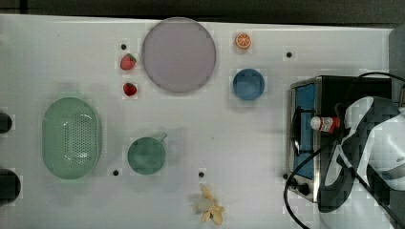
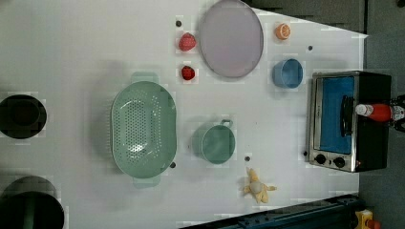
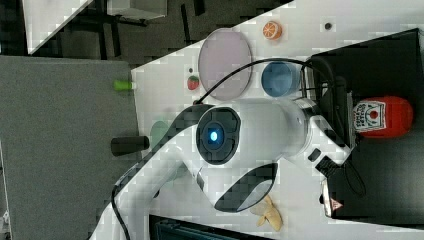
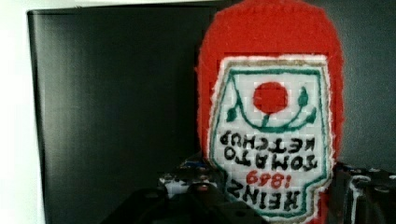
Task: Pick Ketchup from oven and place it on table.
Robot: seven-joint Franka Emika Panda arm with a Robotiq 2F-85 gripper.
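While scanning the top view from its left, the green colander (image 1: pixel 71 137) is lying on the white worktop (image 1: pixel 239 143), with two strawberries (image 1: pixel 128 62) and a grey plate (image 1: pixel 178 54) further along. A green cup (image 1: pixel 146 155) is sitting near the middle, a peeled banana (image 1: pixel 208 206) below it, then an orange slice (image 1: pixel 243 41) and a blue bowl (image 1: pixel 248 84).

At the top view's right the toaster oven (image 1: pixel 305 138) is standing with its door shut. The ketchup bottle (image 1: pixel 325 124) is lying on its side on the oven's black top, white cap pointing toward the door side, not inside the oven. The arm (image 1: pixel 367 143) is reaching over the oven from the top view's right.

In the wrist view the hand (image 4: pixel 261 205) is sitting at the bottle's label end; its dark parts are flanking the bottle, but I cannot tell whether it is gripping.

Judgement: the bottle looks knitted or fabric-covered, so probably light, soft and compressible, not slippery. Best hold is likely across the body at the label, squeezing moderately.
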